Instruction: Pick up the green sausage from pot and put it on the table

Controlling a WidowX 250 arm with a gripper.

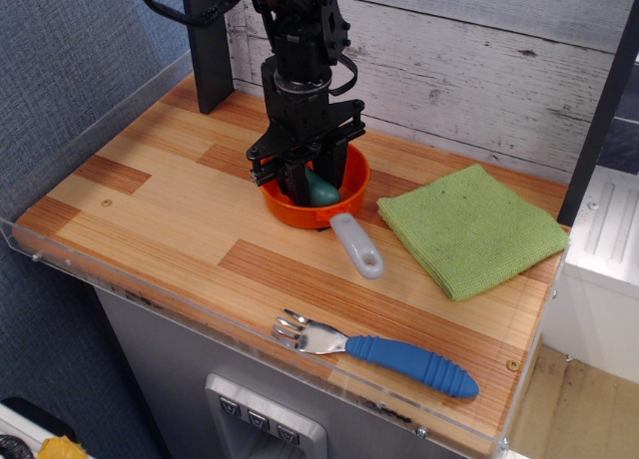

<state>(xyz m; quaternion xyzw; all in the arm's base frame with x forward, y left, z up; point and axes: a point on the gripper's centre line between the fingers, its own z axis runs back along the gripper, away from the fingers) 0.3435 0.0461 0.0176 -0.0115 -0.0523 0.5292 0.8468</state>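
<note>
The orange pot (296,215) stands on the wooden table (160,205) at the back middle, its grey handle (357,247) pointing to the front right. The teal-green sausage (323,192) lies inside the pot, and only part of it shows. My black gripper (314,184) reaches straight down into the pot. Its fingers have closed in on both sides of the sausage. The sausage still rests low in the pot.
A square green cloth (469,229) lies right of the pot. A blue-handled fork (399,359) lies near the front edge. A dark post (208,50) stands at the back left. A clear acrylic rim (120,279) borders the table.
</note>
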